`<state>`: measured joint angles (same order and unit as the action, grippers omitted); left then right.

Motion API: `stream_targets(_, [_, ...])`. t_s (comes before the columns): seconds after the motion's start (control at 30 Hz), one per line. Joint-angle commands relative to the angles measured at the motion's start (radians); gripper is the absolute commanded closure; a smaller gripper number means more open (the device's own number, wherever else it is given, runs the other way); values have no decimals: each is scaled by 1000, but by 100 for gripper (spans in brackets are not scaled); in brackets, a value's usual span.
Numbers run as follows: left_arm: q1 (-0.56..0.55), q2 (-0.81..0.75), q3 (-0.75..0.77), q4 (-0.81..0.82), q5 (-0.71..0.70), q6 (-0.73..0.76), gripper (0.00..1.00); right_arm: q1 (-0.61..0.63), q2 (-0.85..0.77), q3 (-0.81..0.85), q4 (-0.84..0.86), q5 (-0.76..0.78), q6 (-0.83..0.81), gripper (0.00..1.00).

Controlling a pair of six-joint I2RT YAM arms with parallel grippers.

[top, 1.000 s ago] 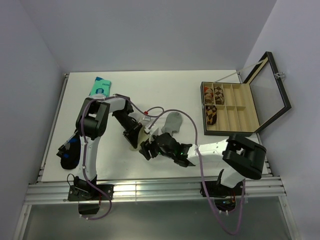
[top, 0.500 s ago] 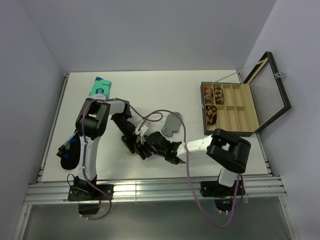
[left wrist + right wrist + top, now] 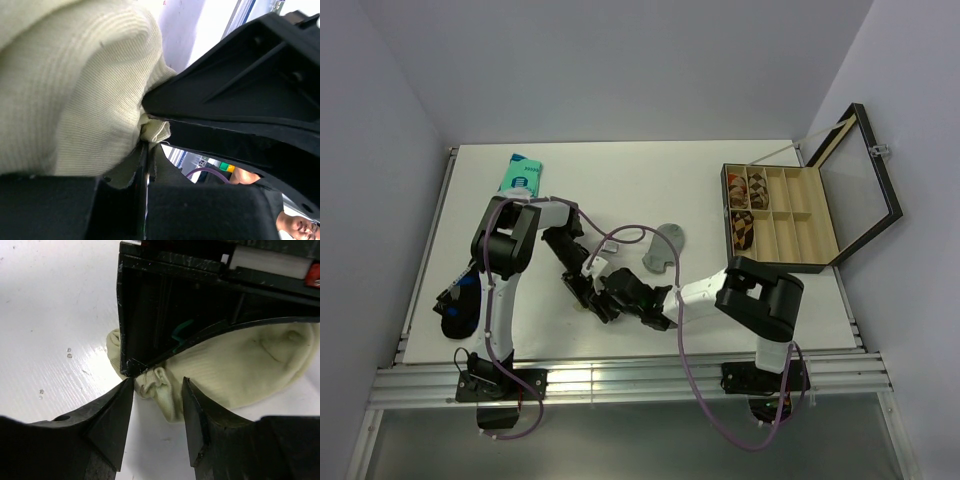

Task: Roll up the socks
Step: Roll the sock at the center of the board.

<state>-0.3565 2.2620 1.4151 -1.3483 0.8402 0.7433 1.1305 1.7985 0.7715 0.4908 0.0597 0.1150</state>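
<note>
Pale beige ribbed fabric sock (image 3: 240, 370): bunched on the white bench (image 3: 620, 170), left of middle, toward the near edge.
Left claw (image 3: 147, 150): closed, pinching a fold at the pale sock's edge.
Right claw (image 3: 156, 387): parted, one fingertip on either side of that same fold, close against the left claw.
Grey flat fabric sock (image 3: 663, 245): mid-bench, apart from both claws.
Teal flat packet (image 3: 521, 173): far-left corner.
Dark black-blue cloth (image 3: 455, 305): left edge, near corner.
Black compartment box (image 3: 780, 215): right edge, lid raised.

L arm (image 3: 492, 305) & R arm (image 3: 698, 292) white w/ black joints, purple cables (image 3: 682, 350), black end effector fingers (image 3: 107, 425)
</note>
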Motion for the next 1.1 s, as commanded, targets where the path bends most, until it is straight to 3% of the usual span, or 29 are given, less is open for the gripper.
stream_targets(0.0, [5,-38,15,-26,5,24,94,11,24,38,25,19,15,49])
stream_targets(0.3, [8,-50,12,-23,28,22,93,12,48,45,43,49,55,54])
stream_targets(0.53, [10,-73,-4,-22,59,16,88,12,90,43,48,101,129,86])
stream_targets(0.67, [28,-110,-14,21,95,-39,82,3,82,3,72,92,176,97])
stream_targets(0.87, [39,-223,-71,115,122,-124,69,-41,70,-79,161,-7,244,100])
stream_targets(1.07, [59,-372,-123,245,56,-237,68,-115,65,-175,308,-190,316,100])
